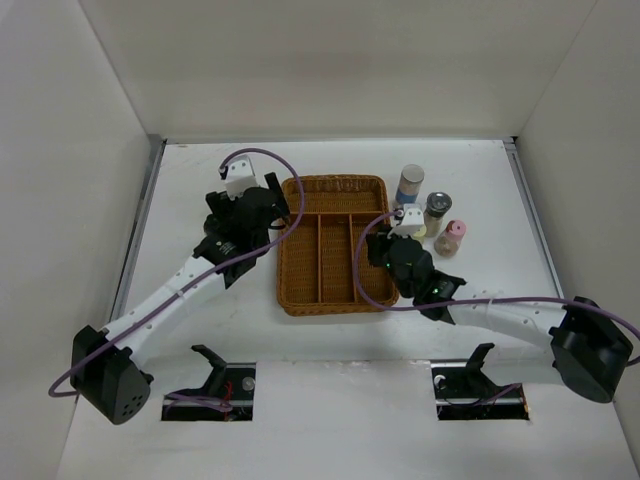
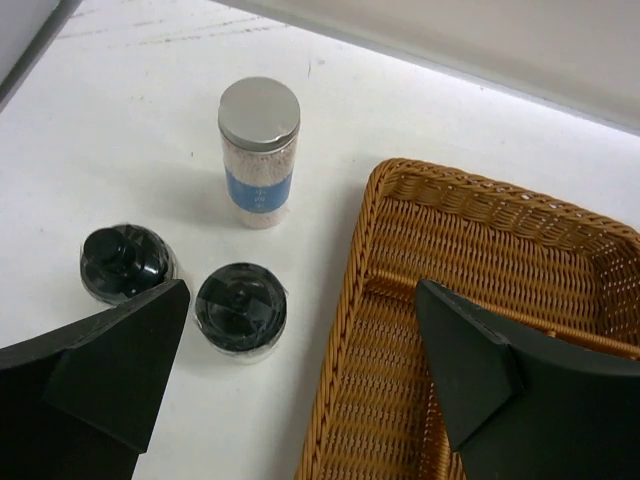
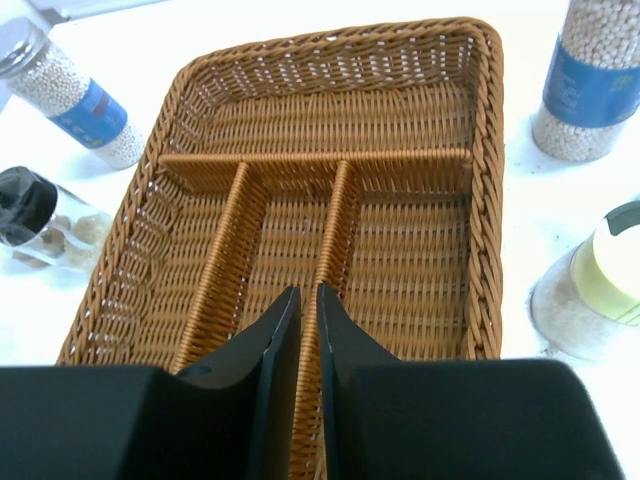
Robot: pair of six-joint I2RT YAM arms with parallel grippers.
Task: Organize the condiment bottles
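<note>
My left gripper [image 2: 300, 370] is open and empty, its jaws straddling the left rim of the brown wicker tray [image 2: 350, 300]. Beside it on the table stand a white jar with blue band and grey cap [image 2: 259, 150] and two dark-capped jars [image 2: 125, 263] [image 2: 240, 306]. My right gripper [image 3: 305, 300] is shut and empty, well above the tray [image 3: 487, 200]. To its right stand another blue-band jar [image 3: 590, 80] and a cream-labelled jar [image 3: 600, 295]. The top view shows the blue-band jar [image 1: 410, 185], a dark-capped jar [image 1: 437, 212] and a pink jar [image 1: 452, 237] right of the tray [image 1: 335, 181].
The tray has a wide back compartment and three long front ones, all empty. White walls close in the table on the left, back and right. The left arm [image 1: 190, 285] covers the jars left of the tray in the top view.
</note>
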